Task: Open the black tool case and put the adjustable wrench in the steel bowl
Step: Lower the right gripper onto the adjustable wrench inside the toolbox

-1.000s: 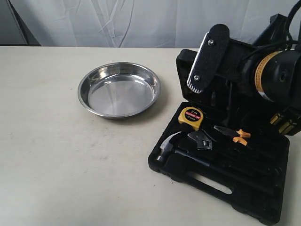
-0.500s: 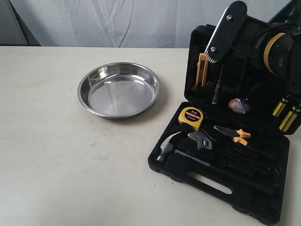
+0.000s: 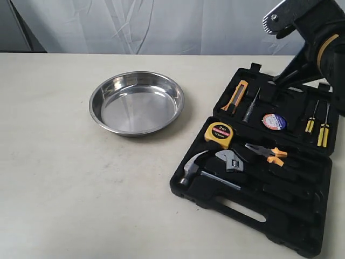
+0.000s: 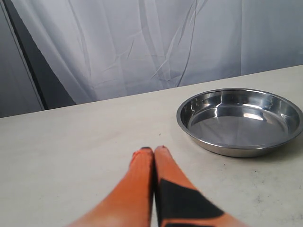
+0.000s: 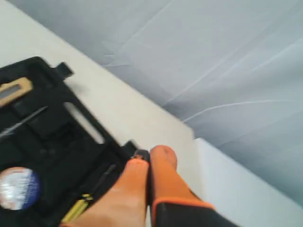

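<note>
The black tool case (image 3: 294, 238) lay open on the table (image 3: 54, 189), its lid (image 3: 294, 89) folded flat behind the tray. The adjustable wrench (image 3: 230, 160) sat in the tray, just below the yellow tape measure (image 3: 218, 132), with the claw hammer (image 3: 191, 166) head on one side and the orange-handled pliers (image 3: 268, 154) on the other. The steel bowl (image 3: 136, 75) stood empty, well apart from the case on its left.

The right gripper (image 5: 147, 158) hung high above the lid's far corner with its jaws pressed together on nothing. The left gripper (image 4: 153, 150) held still well above the table, well short of the bowl, jaws likewise closed and empty.

The main risk seemed to be the crowding. The wrench's head lay almost against the hammer head, so jaws coming down slightly off could have caught the hammer or the tape measure instead. Only the silver head showed clearly, since the black handle merged with the black tray, and a pinch on the head alone could have let the tool swing or slip. If the wrench sat tight in its recess, pulling it might have lifted or dragged the whole case. Jaws that came down closed would merely have pressed on the tool. A drop from height over the bowl could have made the wrench bounce out or sent the light dish skidding.
</note>
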